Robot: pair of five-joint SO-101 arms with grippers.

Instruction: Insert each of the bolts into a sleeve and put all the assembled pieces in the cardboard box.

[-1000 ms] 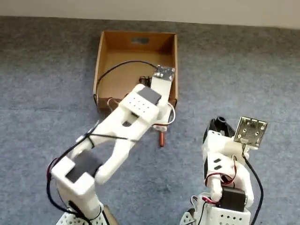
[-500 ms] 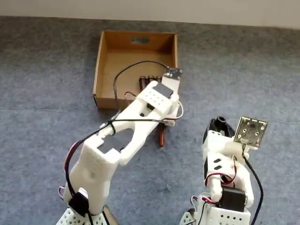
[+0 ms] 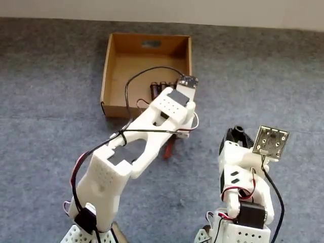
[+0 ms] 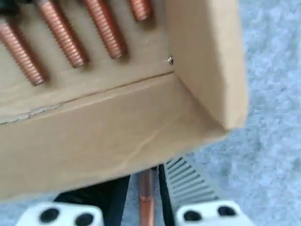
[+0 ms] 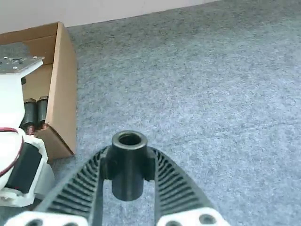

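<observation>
The grey carpeted table (image 3: 263,71) and the open brown cardboard box (image 3: 188,55) at 12 o'clock in the high view lie as they did half a second ago. The white left arm (image 3: 136,147) has hardly shifted, stretched from 7 o'clock up to the box's 5 o'clock corner. The white right arm (image 3: 240,172) stays folded at 5 o'clock. What has changed is the copper threaded bolt (image 3: 168,149) under the left arm. It hung straight toward 6 o'clock before and now slants toward 7 o'clock, just outside the box's near wall. The left wrist view adds that the left gripper (image 4: 146,172) is closed on this bolt, which runs between its black and ribbed fingers. It also shows the assembled pieces (image 4: 61,37) in the box lying side by side, copper threads toward the near wall. The right wrist view shows the right gripper (image 5: 128,155) clamped on a black cylindrical sleeve (image 5: 127,165), upright, its hollow end up
</observation>
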